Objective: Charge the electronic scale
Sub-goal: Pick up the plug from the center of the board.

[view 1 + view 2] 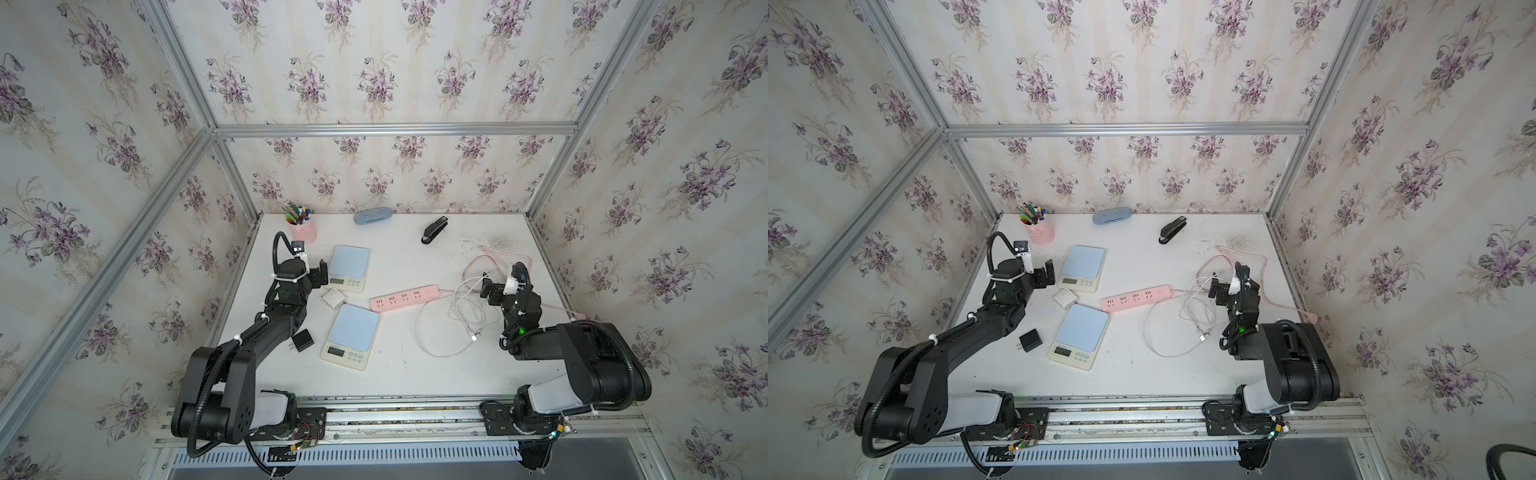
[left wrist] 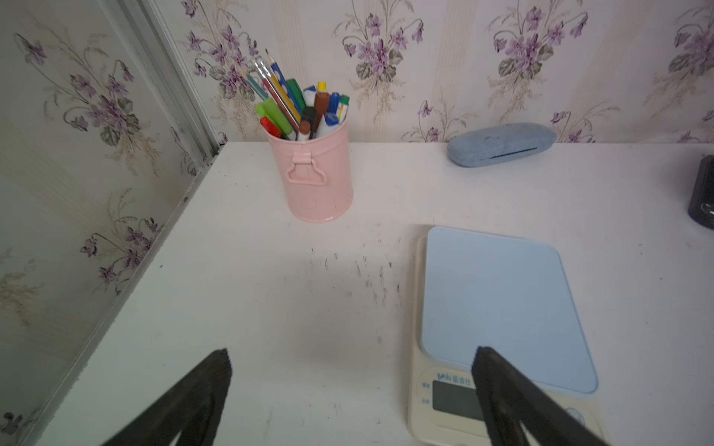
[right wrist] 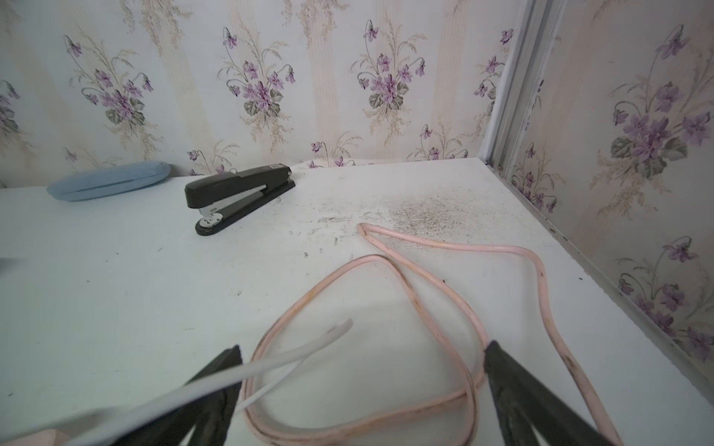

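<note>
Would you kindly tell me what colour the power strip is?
Pink; the power strip shows best in a top view.

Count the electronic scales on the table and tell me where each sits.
2. The far scale lies toward the back, right beside the open left gripper; the near scale lies closer to the front edge, next to the black charger. No others show.

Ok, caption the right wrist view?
Open right end effector over looped pink power cord and white cable; black stapler beyond.
</note>
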Action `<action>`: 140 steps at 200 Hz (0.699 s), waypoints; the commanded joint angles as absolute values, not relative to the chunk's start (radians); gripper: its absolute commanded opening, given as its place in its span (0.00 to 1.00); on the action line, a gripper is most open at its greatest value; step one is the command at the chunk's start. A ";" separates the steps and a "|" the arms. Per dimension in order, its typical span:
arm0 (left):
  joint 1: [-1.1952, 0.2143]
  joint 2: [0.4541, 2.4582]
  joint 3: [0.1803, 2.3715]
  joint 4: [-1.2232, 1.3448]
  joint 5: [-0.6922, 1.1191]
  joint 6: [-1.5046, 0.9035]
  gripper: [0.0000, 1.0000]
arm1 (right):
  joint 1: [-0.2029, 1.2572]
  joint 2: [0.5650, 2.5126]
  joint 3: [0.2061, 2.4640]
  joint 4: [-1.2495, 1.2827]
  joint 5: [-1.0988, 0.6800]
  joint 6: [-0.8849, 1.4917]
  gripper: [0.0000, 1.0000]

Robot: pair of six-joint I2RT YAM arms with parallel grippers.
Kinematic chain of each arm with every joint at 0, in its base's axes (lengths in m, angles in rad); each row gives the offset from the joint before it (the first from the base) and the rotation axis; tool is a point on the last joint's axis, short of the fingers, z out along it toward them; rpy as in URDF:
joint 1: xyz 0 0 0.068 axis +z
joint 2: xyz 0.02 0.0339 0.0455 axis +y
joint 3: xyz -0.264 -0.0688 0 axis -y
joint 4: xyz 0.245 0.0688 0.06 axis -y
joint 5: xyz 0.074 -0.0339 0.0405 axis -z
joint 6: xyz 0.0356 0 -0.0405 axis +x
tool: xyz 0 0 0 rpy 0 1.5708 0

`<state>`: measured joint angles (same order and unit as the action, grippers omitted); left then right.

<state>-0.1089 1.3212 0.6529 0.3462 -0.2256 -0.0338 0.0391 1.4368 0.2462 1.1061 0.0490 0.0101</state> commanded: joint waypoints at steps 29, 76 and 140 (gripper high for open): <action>-0.108 1.257 0.843 -0.282 -0.127 -0.229 0.99 | 0.064 1.209 0.545 0.288 0.079 0.279 0.86; -0.110 1.223 0.841 -0.402 -0.046 -0.405 0.99 | 0.156 1.089 0.700 -0.377 0.079 0.474 0.83; -0.060 1.372 1.004 -0.616 0.052 -0.364 0.99 | 0.287 1.129 0.926 -0.545 0.007 0.437 0.79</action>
